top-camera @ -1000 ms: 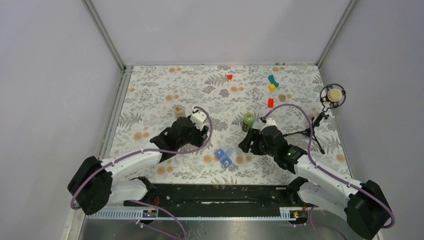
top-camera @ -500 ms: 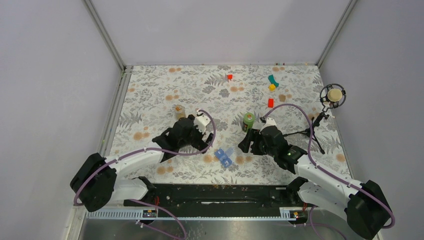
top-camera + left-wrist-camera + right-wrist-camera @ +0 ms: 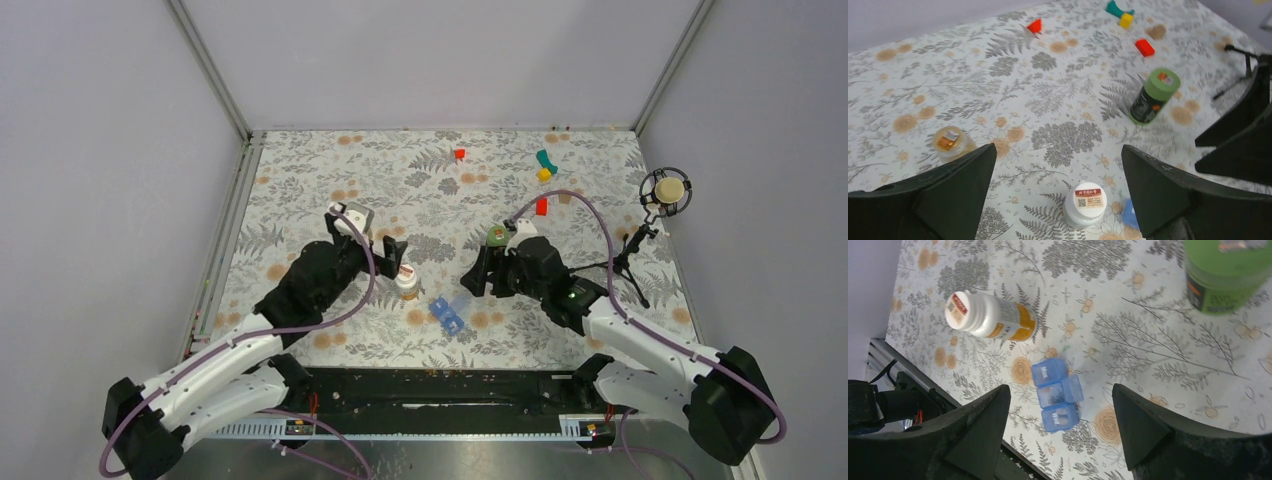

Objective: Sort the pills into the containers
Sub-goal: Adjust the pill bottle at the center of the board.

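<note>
Left claw (image 3: 1058, 150) wide open, empty — beside white bottle (image 3: 1085, 204); right claw (image 3: 1060, 389) open, empty — near pill box (image 3: 1057, 401).

Pale lilac walls (image 3: 430, 60), metal corner posts (image 3: 210, 70), floral-patterned tabletop (image 3: 400, 180), black rail (image 3: 440, 385) along near edge, even light

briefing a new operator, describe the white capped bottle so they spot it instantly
On the floral table, look near the front middle, just left of the blue pill box. The pill bottle stands upright there. Its white cap and orange label set it apart from the green-lidded bottle farther right.
</note>
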Available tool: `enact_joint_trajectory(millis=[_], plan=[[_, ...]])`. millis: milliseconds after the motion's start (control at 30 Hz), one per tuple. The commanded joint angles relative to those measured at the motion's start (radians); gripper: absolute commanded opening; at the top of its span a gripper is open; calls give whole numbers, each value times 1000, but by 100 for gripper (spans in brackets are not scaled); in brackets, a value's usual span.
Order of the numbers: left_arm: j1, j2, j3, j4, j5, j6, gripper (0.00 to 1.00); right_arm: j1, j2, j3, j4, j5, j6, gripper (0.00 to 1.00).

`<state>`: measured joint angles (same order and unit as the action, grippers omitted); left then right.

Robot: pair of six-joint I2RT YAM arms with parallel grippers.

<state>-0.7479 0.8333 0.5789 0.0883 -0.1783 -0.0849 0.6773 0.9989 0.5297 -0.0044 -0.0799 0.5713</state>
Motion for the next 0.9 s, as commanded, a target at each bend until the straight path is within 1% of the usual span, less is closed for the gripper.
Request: enact_joint_trajectory(millis=[0,100,200,300,400,500,600,667,867], plan=[[-1,-46,-12,21,-208,-107,99,59,64,106,53,2,-68,83],[0,-58,-7,-23,-344,-183,99,125,130,168,52,31,-119,85],[-1,-57,21,-125,-501,-289,99,164,202,239,47,25,-169,88],[3,-51,52,-246,-572,-385,98,203,269,305,29,20,-214,88],[9,-49,51,-286,-565,-439,98,244,331,365,13,50,-230,88],[26,-53,42,-305,-558,-477,98,274,393,417,11,75,-205,88],[58,-66,30,-325,-543,-514,98,299,458,466,-36,163,-183,87],[79,-82,19,-334,-530,-528,98,312,498,507,-58,194,-186,87],[108,-134,-9,-351,-516,-547,99,353,602,595,-130,215,-216,86]])
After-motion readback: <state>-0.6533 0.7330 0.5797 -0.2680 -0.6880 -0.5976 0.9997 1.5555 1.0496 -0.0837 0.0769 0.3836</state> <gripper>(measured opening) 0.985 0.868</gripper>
